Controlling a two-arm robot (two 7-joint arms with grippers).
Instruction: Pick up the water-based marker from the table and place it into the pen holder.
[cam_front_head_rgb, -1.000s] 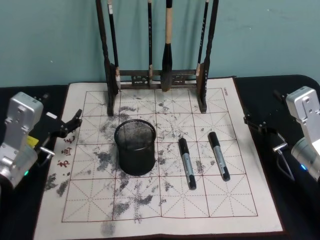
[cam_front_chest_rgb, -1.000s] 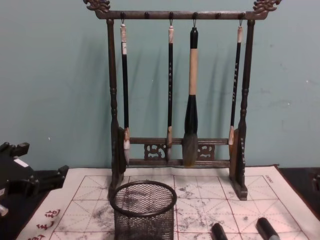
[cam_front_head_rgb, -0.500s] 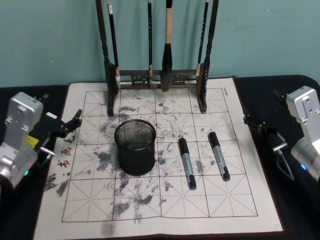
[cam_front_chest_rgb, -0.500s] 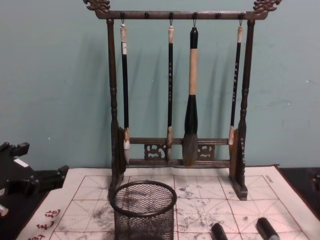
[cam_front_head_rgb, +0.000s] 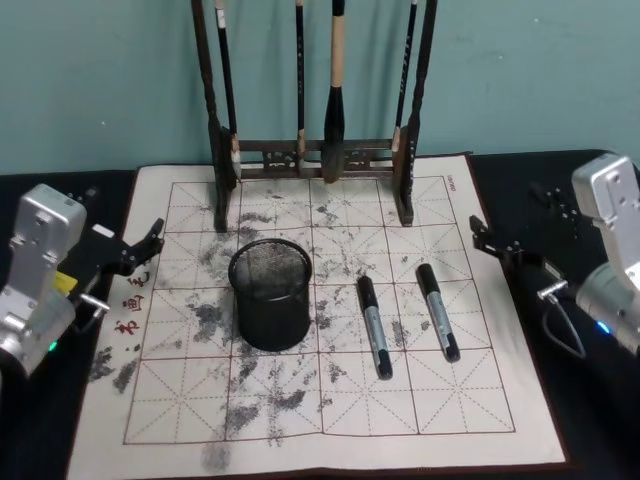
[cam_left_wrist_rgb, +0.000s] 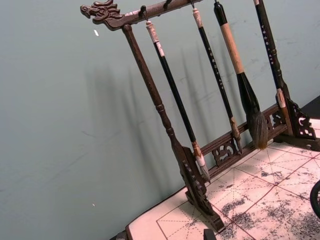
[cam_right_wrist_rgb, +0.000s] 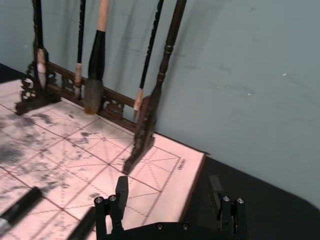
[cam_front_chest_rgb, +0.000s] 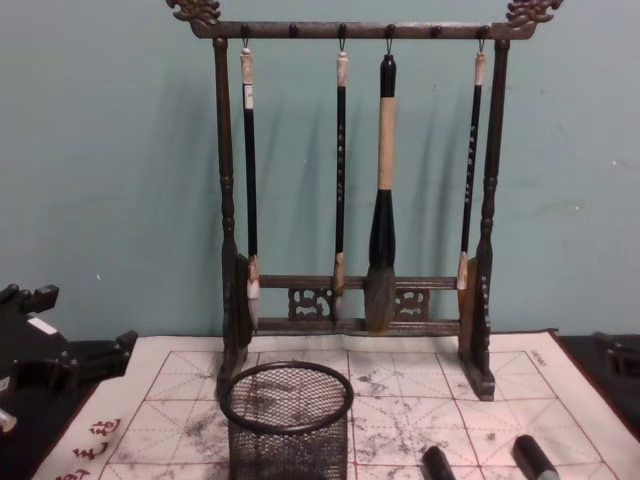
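Observation:
Two black-and-grey water-based markers lie on the ink-stained grid mat, one (cam_front_head_rgb: 374, 325) just right of the pen holder and another (cam_front_head_rgb: 437, 310) farther right; their caps show in the chest view (cam_front_chest_rgb: 437, 462) (cam_front_chest_rgb: 535, 457). The pen holder (cam_front_head_rgb: 270, 293) (cam_front_chest_rgb: 287, 420) is a black mesh cup standing upright on the mat, with nothing in it. My right gripper (cam_front_head_rgb: 492, 242) (cam_right_wrist_rgb: 168, 196) hovers open at the mat's right edge, above and beyond the right marker. My left gripper (cam_front_head_rgb: 143, 248) (cam_front_chest_rgb: 70, 345) stays open at the mat's left edge.
A tall dark wooden brush rack (cam_front_head_rgb: 315, 160) (cam_front_chest_rgb: 350, 300) with several hanging brushes stands at the back of the mat (cam_front_head_rgb: 330, 440), behind the pen holder. Black table cloth (cam_front_head_rgb: 560, 440) surrounds the mat. A teal wall closes the back.
My right arm has swung in towards the mat, so its gripper now reaches the mat's right edge. The left arm, markers and pen holder have not moved.

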